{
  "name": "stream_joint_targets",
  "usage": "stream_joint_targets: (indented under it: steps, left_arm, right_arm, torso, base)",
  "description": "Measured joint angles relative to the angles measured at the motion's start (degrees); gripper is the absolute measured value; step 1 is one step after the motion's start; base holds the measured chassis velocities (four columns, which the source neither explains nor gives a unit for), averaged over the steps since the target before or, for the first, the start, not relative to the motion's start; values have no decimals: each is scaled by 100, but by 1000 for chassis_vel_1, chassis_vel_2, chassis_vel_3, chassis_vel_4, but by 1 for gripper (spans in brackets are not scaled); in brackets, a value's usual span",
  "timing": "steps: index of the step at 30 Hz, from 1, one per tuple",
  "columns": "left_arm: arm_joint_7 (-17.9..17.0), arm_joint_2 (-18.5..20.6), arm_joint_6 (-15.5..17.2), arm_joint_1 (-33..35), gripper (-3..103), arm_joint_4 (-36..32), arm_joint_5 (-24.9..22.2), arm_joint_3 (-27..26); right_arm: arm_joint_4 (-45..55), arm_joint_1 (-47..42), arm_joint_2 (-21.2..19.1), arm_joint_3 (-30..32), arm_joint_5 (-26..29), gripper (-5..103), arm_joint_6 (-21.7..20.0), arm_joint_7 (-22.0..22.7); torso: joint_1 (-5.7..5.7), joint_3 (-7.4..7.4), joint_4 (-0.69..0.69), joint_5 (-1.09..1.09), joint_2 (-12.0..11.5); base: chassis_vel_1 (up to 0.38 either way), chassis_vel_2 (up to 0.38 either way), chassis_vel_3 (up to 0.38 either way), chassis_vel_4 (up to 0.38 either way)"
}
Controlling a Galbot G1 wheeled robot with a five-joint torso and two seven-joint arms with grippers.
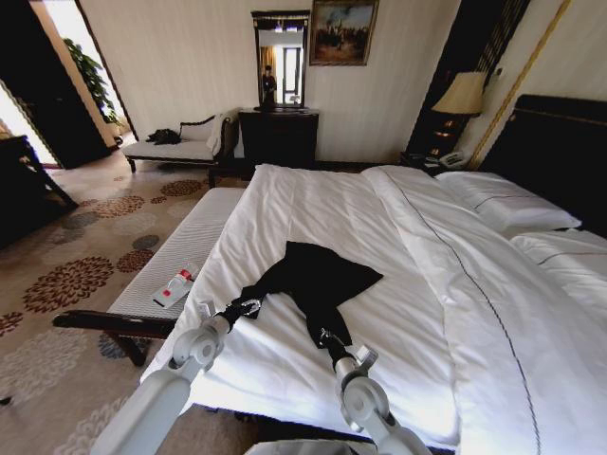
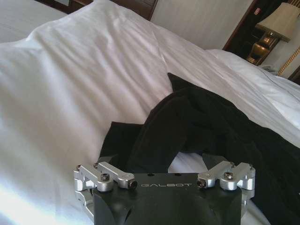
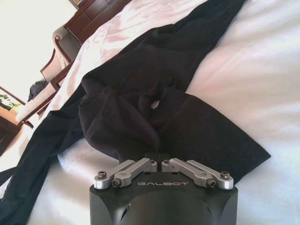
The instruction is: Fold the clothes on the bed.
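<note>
The clothes, a crumpled black T-shirt point(image 1: 318, 275), lie on the white duvet of the bed point(image 1: 313, 204) near its front edge. My left gripper point(image 1: 248, 306) is at the shirt's left end. In the left wrist view its point(image 2: 164, 174) finger links are spread wide, so it is open, with the black fabric point(image 2: 201, 122) bunched just ahead of it. My right gripper point(image 1: 327, 338) is at the shirt's near end. In the right wrist view its point(image 3: 157, 157) links meet in the middle, shut on a fold of the shirt point(image 3: 126, 103).
A padded bench point(image 1: 180, 256) runs along the bed's left side with a small red-and-white item point(image 1: 175, 284) on it. Pillows point(image 1: 507, 204) and a dark headboard are at the right. A chaise point(image 1: 180, 147), a dark dresser point(image 1: 278, 137) and a lamp point(image 1: 460, 95) stand by the far wall.
</note>
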Motion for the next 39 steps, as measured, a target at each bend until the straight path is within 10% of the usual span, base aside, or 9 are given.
stream_joint_targets:
  steps: [29,39]
  left_arm:
    - [32,37,-32,136,7,-115,-1,-14]
    - [25,47,15,130,30,-136,-114,-112]
  right_arm:
    - [23,-40,13,41,-36,0,-9,83]
    - [-7,-59,51,14,-112,0,-9,84]
  torso:
    - [0,0,0,0,0]
    - [0,0,0,0,0]
  base:
    - [0,0,0,0]
    - [0,0,0,0]
